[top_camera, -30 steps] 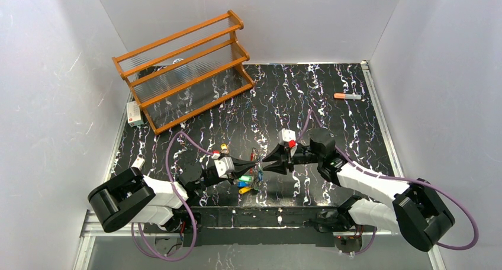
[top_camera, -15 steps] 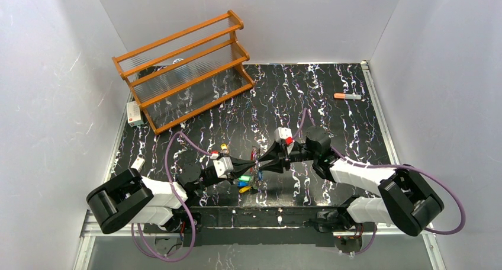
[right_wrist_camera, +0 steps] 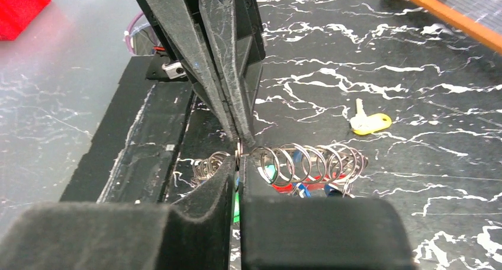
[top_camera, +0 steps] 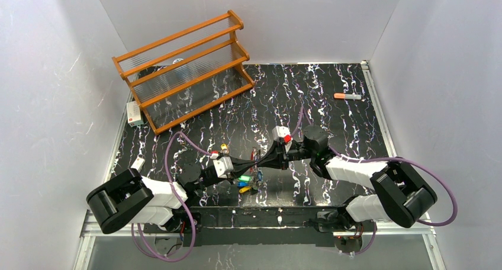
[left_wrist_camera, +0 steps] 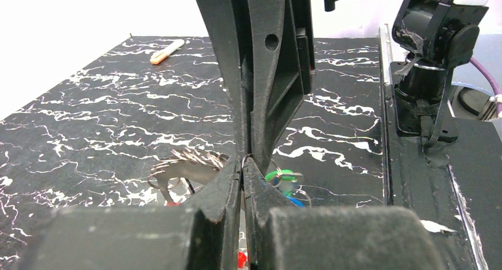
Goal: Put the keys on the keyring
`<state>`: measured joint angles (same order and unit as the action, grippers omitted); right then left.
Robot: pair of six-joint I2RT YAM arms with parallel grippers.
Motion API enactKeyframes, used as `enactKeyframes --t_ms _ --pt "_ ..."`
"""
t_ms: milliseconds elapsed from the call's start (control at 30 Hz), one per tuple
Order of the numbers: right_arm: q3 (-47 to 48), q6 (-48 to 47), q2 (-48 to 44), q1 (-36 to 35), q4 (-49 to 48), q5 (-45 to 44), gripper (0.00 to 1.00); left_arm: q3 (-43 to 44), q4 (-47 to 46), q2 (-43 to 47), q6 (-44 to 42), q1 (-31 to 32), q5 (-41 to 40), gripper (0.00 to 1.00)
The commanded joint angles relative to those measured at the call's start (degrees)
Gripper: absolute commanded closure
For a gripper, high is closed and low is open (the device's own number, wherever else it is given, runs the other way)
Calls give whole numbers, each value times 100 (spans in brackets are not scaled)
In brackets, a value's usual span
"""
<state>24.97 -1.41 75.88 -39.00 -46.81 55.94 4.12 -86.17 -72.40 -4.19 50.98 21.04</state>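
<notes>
I see the black marbled table (top_camera: 337, 128) filling the floor of the cell, with the wooden rack (top_camera: 183, 68) standing slantwise at its far left corner. My left arm (top_camera: 160, 193) and right arm (top_camera: 355, 169) both reach in low toward the near middle of the table, so the two grippers meet tip to tip. The left gripper (top_camera: 254, 162) has its jaws pressed together, nipping a thin wire loop at the very tips. The right gripper (top_camera: 264, 161) is closed the same way, its tips against the same bit of wire from the other side. A small white box (top_camera: 135, 113) lies beside the rack's left end, and a marker (top_camera: 347, 96) lies well apart at the far right. The keyring (right_wrist_camera: 308, 161) shows in the right wrist view as a run of wire loops fanning away from the pinched point, held up above the table at the fingertips. The keys (top_camera: 244, 184) with green, blue and yellow heads sit bunched beneath it, and one yellow key (right_wrist_camera: 370, 123) lies on its own nearby
</notes>
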Motion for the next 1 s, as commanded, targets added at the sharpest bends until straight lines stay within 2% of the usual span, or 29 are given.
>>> enactKeyframes --t_ms 0,167,300,367,467,733,967 --pt "233 11 66 16 -285 165 97 -34 -392 112 -20 15 12 100" --pt "397 -315 -7 10 371 86 99 -105 -385 112 -55 10 -91 99" --pt "588 -965 -247 15 1666 -210 99 -230 -385 121 -93 15 -321 70" --pt "650 -1281 -363 16 2374 -476 99 -312 -375 108 -109 16 -440 58" --pt "720 -1554 -506 16 3215 -925 99 -367 -330 57 -125 15 -517 46" --pt "1072 -1705 -315 -229 4648 -2047 99 -232 -1 -321 -197 9 -357 44" --pt "1861 -1784 600 -673 5804 -3078 99 46 119 -887 -71 16 18 46"
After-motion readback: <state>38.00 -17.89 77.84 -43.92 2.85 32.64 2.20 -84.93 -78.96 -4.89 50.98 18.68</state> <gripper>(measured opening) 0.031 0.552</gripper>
